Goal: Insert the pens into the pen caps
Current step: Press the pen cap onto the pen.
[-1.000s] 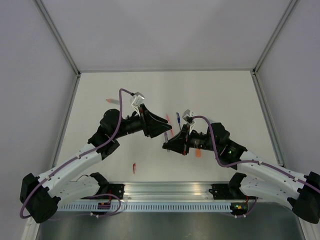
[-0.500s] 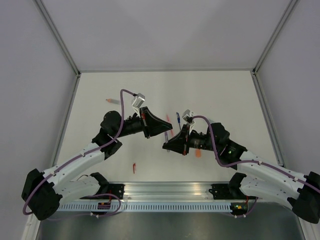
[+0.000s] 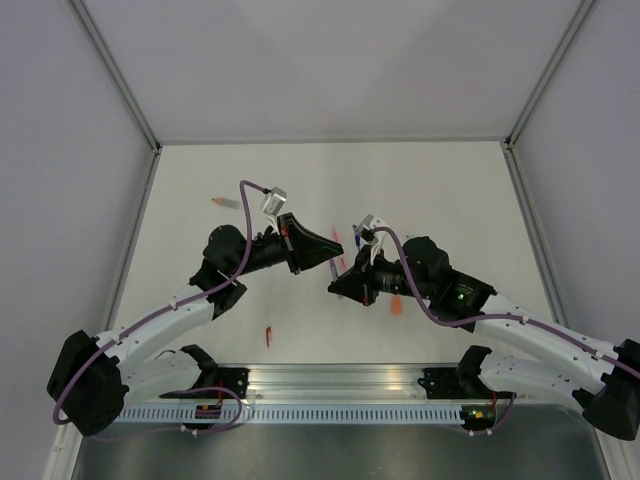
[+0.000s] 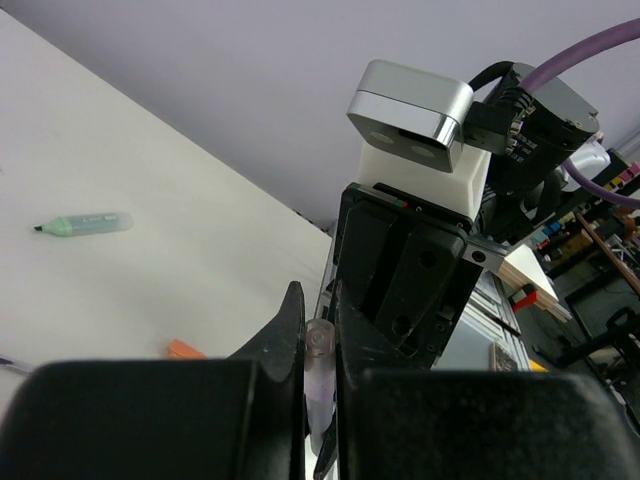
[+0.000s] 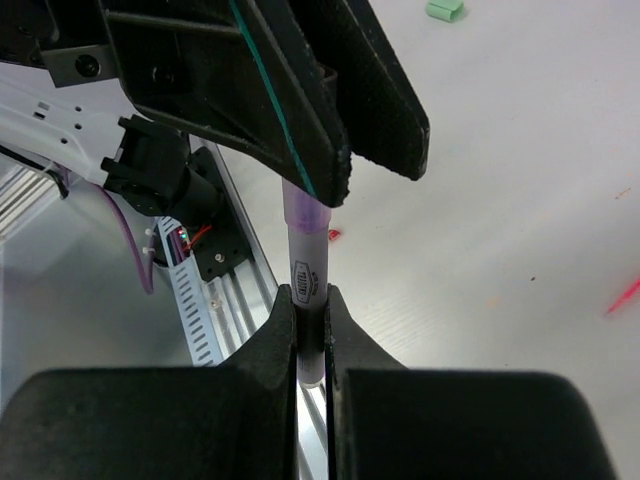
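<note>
A pale purple pen [image 5: 305, 275] with a printed label stands in my right gripper [image 5: 310, 300], whose jaws are shut on its barrel. The pen's upper end sits in a translucent purple pen cap [image 4: 320, 345], and my left gripper [image 4: 318, 305] is shut on that cap. From above, the two grippers meet tip to tip over the table's middle, the left gripper [image 3: 325, 256] above the right gripper [image 3: 340, 284], with the pen [image 3: 333, 269] bridging them. Where pen and cap join shows just below the left fingers [image 5: 330, 100].
A mint green uncapped pen [image 4: 85, 224] lies far left on the table, and an orange cap [image 4: 185, 350] lies near the left jaws. A blue pen [image 3: 357, 237], an orange piece [image 3: 397, 306], a red piece [image 3: 268, 336] and a green cap [image 5: 445, 9] lie scattered. The metal rail [image 3: 330, 385] runs along the near edge.
My left gripper has shut on the purple cap. The right wrist has turned and shifted slightly toward the left gripper, still holding the pen.
</note>
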Controlling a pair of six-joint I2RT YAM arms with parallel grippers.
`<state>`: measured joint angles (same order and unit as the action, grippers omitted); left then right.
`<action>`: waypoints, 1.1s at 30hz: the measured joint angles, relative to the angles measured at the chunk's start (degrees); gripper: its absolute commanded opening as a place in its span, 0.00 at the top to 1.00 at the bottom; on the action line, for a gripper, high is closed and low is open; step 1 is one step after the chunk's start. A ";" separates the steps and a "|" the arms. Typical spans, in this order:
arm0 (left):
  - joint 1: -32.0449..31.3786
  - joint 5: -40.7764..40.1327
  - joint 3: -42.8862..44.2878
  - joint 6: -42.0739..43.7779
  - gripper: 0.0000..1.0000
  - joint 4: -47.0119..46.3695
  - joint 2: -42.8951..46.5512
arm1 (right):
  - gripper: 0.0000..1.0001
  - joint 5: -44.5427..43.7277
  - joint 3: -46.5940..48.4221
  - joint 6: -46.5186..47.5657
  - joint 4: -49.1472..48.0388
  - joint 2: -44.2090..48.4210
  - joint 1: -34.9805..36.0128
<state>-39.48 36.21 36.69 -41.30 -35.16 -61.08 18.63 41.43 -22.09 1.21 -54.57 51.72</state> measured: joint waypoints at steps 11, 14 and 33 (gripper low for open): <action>1.07 -5.44 -4.92 -2.14 0.98 -10.25 -0.04 | 1.00 -2.03 9.44 5.01 10.64 -5.64 -0.98; 1.31 -7.43 -4.87 -2.32 0.98 -11.10 -0.04 | 1.00 -2.05 13.16 6.78 13.86 -7.72 -1.70; 1.75 -17.40 -2.95 -1.46 0.98 -9.27 -3.26 | 1.00 -7.67 30.18 17.68 30.82 -20.39 -3.93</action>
<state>-37.74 18.81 33.74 -42.76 -44.42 -64.34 10.96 71.61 -4.40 32.03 -74.96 47.79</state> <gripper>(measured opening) 0.085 0.056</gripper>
